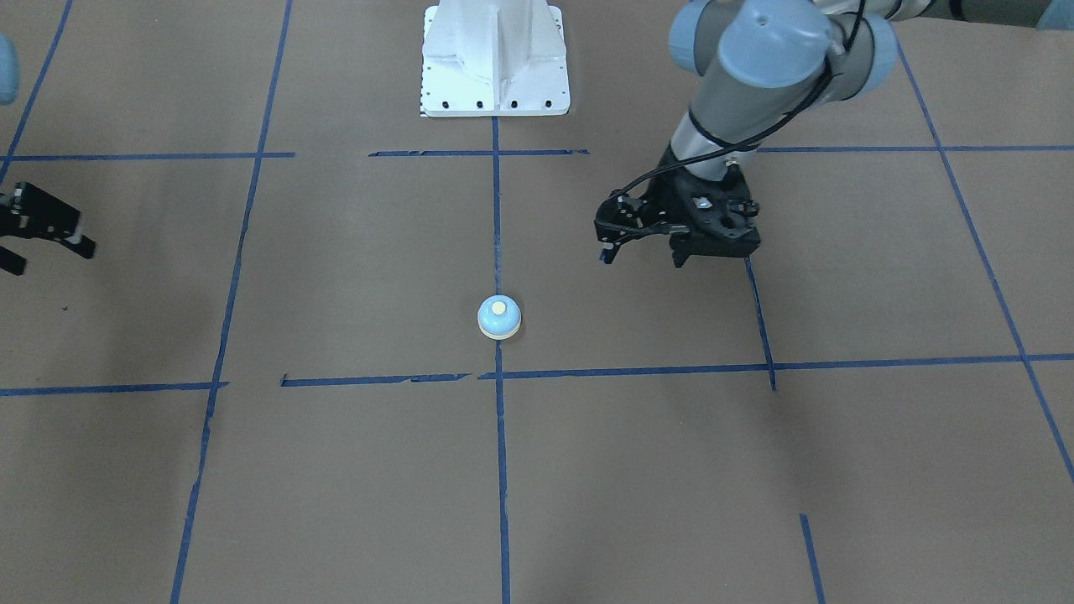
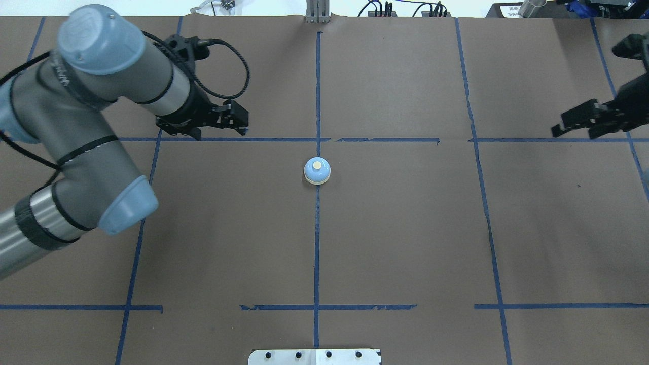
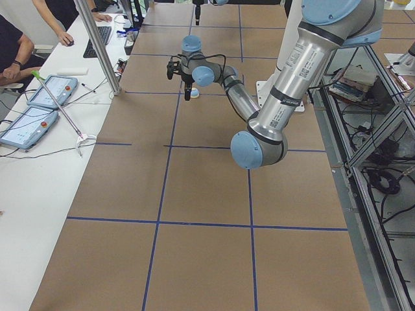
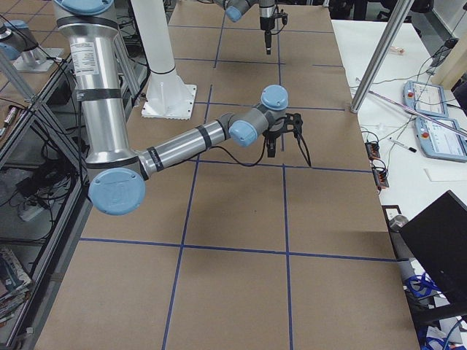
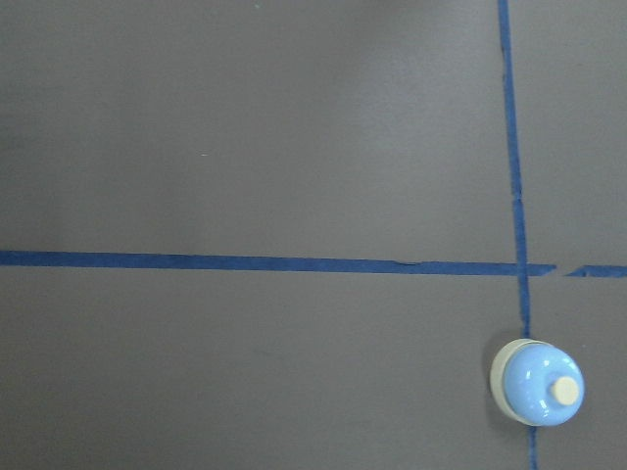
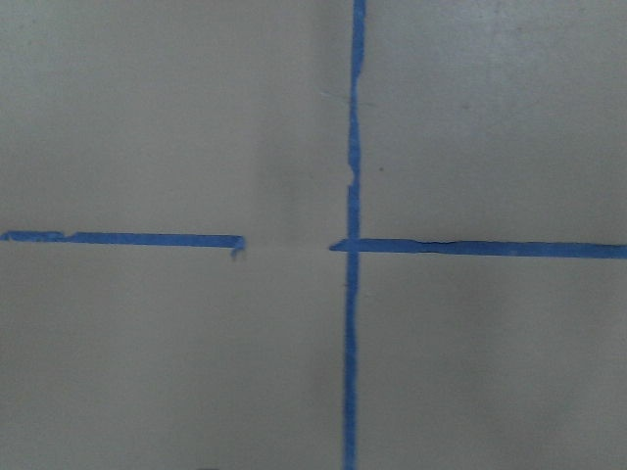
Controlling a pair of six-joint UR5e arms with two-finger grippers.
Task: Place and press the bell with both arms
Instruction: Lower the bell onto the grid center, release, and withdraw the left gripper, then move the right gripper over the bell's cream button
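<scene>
The light-blue bell (image 1: 499, 317) with its cream button stands upright on the blue centre tape line; it also shows in the overhead view (image 2: 317, 170) and at the lower right of the left wrist view (image 5: 539, 382). My left gripper (image 1: 642, 258) hangs open and empty above the table, off to one side of the bell and well apart from it; the overhead view shows it too (image 2: 219, 133). My right gripper (image 1: 50, 260) is open and empty far off at the table's other side (image 2: 574, 134). The right wrist view shows only tape lines.
The white pedestal (image 1: 495, 59) stands on the centre line on the robot's side of the bell. Blue tape lines (image 2: 317, 243) grid the brown table. An operators' table with tablets (image 3: 39, 103) and a metal pole (image 3: 97, 45) line the far side.
</scene>
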